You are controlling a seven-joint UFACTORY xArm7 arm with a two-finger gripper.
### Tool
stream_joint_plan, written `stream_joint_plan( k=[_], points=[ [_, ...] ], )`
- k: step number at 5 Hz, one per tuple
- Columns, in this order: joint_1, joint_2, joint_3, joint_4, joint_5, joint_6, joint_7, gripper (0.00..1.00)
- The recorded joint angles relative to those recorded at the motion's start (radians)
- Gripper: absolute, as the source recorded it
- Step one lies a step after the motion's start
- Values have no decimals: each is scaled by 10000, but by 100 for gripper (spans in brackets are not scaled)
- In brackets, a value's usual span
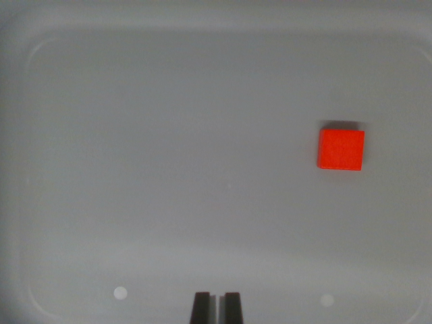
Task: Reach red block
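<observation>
At the bottom centre of the frame the hand (217, 307) shows only as two dark fingertips (201, 308) standing side by side, with no more than a thin pale slit between them, so they are drawn nearly together. Nothing is held between them, and they touch nothing that can be seen; only the pale surface lies around them. The rest of the hand is cut off by the lower edge of the frame. The red block (341, 150) sits in the right part of the frame, a little above mid-height, well apart from the fingertips and off to their upper right. It looks almost square from above, a bright, even red with clean straight edges, turned very slightly out of line with the frame. A narrow dark shadow runs along its upper edge. It lies flat on the floor of a light grey tray (40, 61), whose raised rim with rounded corners traces a faint line near the left, top and right borders of the frame. The tray's floor is smooth and plain, and the block stands alone on it, clear of the rim on its right. Two small pale round spots (120, 293) mark the floor low in the frame, one to the left of the fingertips and a fainter one to their right.
</observation>
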Motion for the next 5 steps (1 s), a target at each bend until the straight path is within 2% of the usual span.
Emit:
stream_joint_plan(
  k=[1, 2, 3, 4, 5],
  points=[
    [-24, 92, -20, -72, -5, -160, -9, 0],
    [-24, 92, -20, -72, -5, -160, -9, 0],
    [-58, 217, -46, -169, -13, -380, -21, 0],
    [-58, 217, -46, -169, -13, -380, -21, 0],
    [-97, 366, -78, -286, -21, -641, -35, 0]
  ],
)
